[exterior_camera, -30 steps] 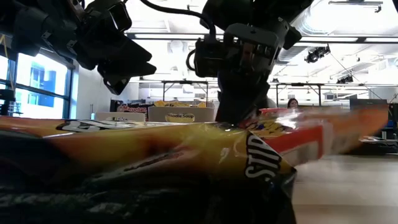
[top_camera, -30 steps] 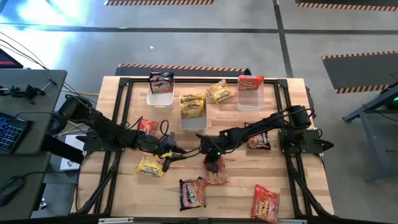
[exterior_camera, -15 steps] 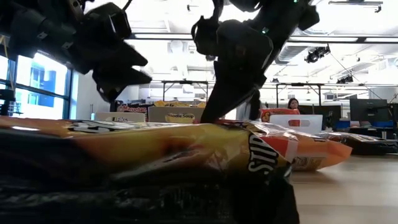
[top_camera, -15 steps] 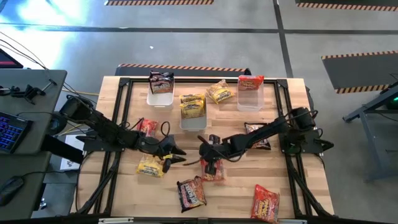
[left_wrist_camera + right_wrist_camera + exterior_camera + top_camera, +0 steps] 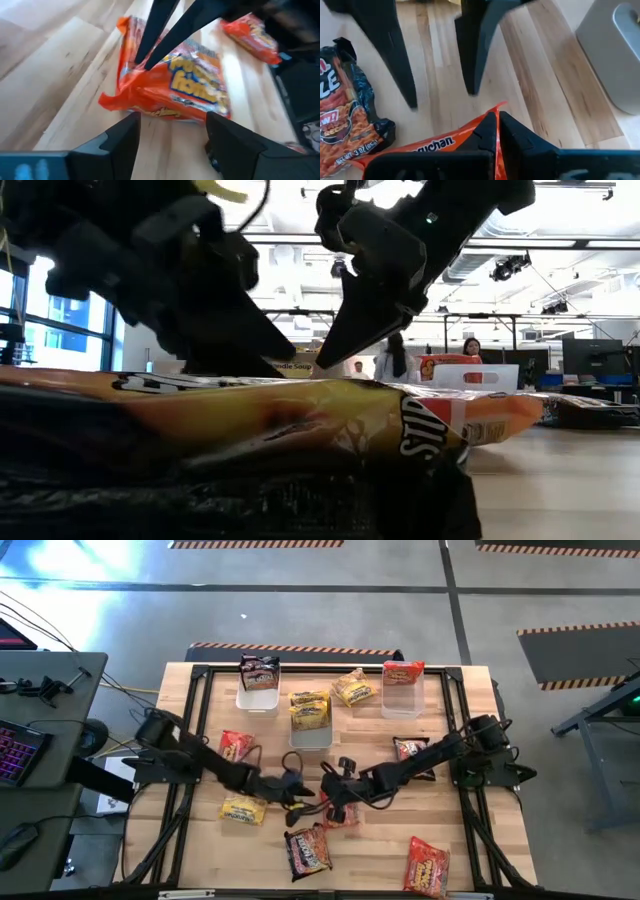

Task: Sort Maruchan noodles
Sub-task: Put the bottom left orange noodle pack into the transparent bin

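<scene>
1. Right gripper (image 5: pixel 332 808) sits at table centre, its dark fingers (image 5: pixel 487 131) pressed together on the edge of a flat red-orange plastic ramen packet (image 5: pixel 172 82). In the high view that packet (image 5: pixel 343 816) lies just below the gripper tip.
2. Left gripper (image 5: pixel 300 802) is just beside the right one, reaching in from the left. Its fingers (image 5: pixel 127 137) stand apart, just short of the near edge of the same packet, holding nothing.
3. Dark brown-black ramen packet (image 5: pixel 308 850) lies flat near the front edge, just below both grippers.
4. Yellow flat packet (image 5: pixel 242 809) lies left of centre, under the left arm.
5. Red packet (image 5: pixel 427 866) at front right; another red packet (image 5: pixel 235 745) at left centre; a dark-and-red packet (image 5: pixel 411 749) under the right arm.
6. Three clear rectangular plastic bins at the back: left bin (image 5: pixel 257 697) holds a dark packet, middle bin (image 5: pixel 310 734) yellow packets, right bin (image 5: pixel 401 700) a red one.
7. One yellow packet (image 5: pixel 353 688) lies between the middle and right bins.
</scene>
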